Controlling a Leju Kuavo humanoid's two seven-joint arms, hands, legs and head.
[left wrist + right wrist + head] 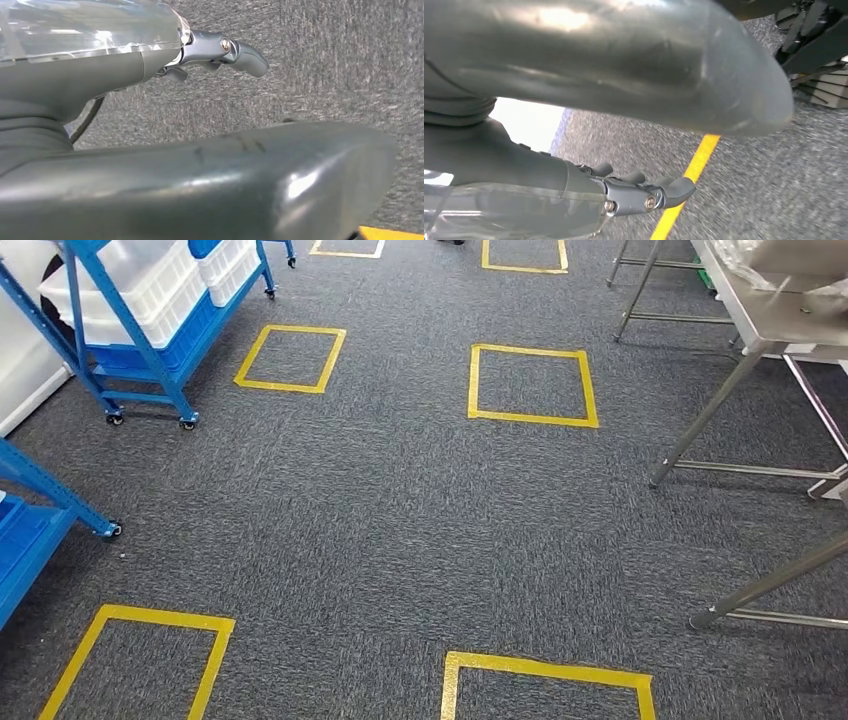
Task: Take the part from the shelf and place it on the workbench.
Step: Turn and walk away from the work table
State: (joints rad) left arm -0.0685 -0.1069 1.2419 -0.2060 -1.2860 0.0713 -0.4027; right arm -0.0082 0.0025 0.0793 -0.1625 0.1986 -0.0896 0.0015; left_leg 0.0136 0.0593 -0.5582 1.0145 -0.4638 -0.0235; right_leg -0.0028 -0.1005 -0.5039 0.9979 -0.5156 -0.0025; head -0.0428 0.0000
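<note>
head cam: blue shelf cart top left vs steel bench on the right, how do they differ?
The blue shelf cart is painted blue; the steel bench is bare silver metal. The cart stands on small castors, the bench on plain angled legs with feet. The cart carries white bins on tilted racks; the bench has a flat top with some clear wrapping at its far edge. Both stand on the grey carpet, outside the yellow tape squares.

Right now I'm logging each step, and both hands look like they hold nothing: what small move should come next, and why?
Probably a turn and step toward the blue shelf at the head view's upper left. The left hand and right hand hang over grey carpet with nothing in them, so no part seems picked yet. The white bins sit on that shelf; the workbench stands on the right, for later.
</note>
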